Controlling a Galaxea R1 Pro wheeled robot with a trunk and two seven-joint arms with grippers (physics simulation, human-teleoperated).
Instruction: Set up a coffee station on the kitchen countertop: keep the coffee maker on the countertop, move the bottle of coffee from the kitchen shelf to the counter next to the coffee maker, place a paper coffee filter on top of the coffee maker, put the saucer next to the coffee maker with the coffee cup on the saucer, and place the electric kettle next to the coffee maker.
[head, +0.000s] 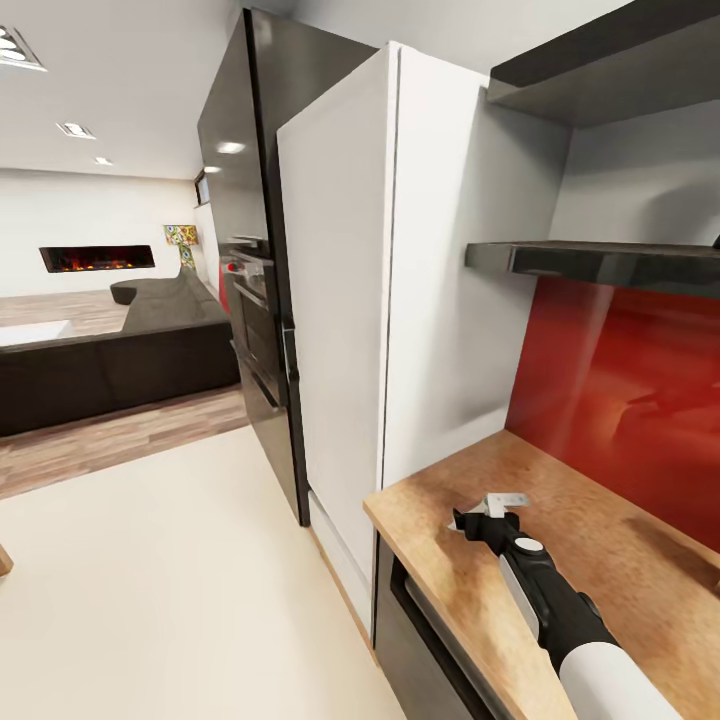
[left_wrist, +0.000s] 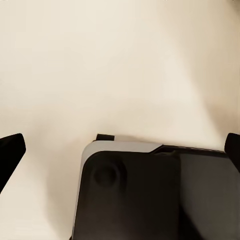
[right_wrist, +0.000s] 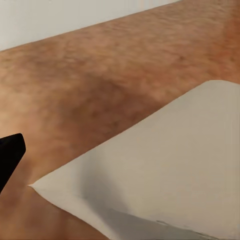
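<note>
Right wrist view: paper coffee filter (right_wrist: 165, 170) on the kitchen countertop (right_wrist: 100, 80), perhaps between wide-spread jaws.

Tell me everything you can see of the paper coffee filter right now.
The paper coffee filter is a thin off-white sheet with a pointed corner and straight edges, looking like matte paper. In the head view it shows as a small pale piece at the tip of the right pincer, over the wood-look kitchen countertop. Whether it rests on the wood is unclear.
</note>
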